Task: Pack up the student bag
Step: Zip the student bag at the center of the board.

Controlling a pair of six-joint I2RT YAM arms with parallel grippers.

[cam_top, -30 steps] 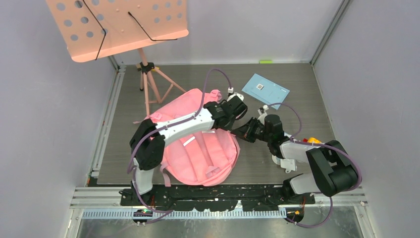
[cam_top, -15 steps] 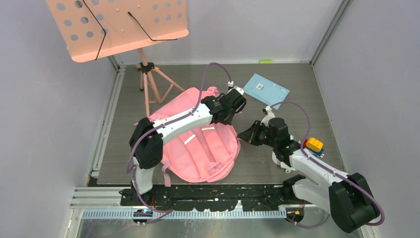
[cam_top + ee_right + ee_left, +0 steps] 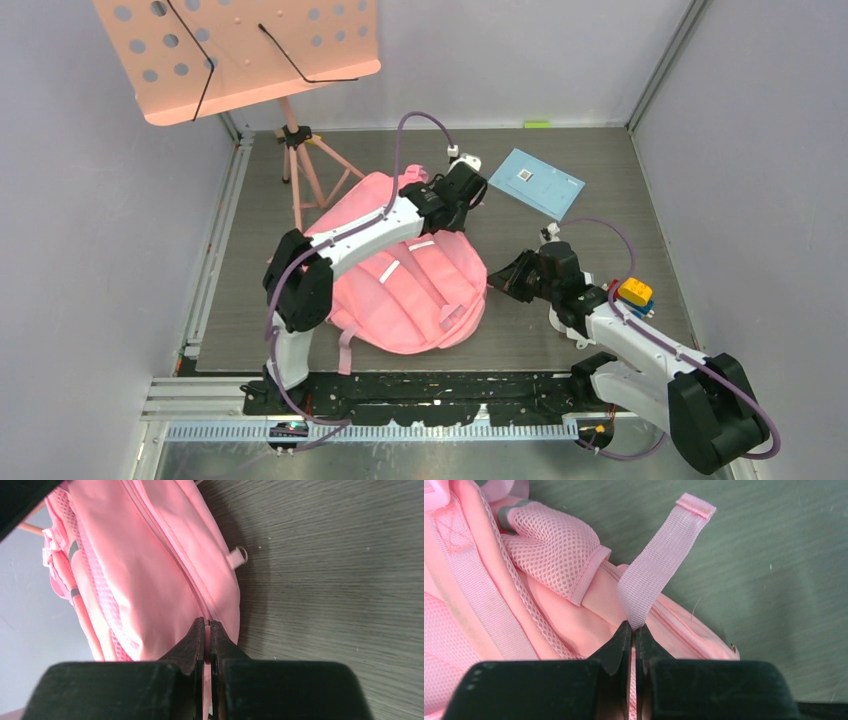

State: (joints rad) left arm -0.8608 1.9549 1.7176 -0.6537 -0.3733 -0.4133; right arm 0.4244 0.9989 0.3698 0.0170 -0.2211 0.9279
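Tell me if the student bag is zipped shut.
Shut where visible: the zip of the student bag lies closed from the right pincer onward in the right wrist view; elsewhere, cannot tell.

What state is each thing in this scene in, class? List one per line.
student bag: lying straps-up, visible zip closed.
left gripper: shut on the webbing strap.
right gripper: shut, tips at the zip.
music stand: upright on its tripod.
blue card: lying flat.
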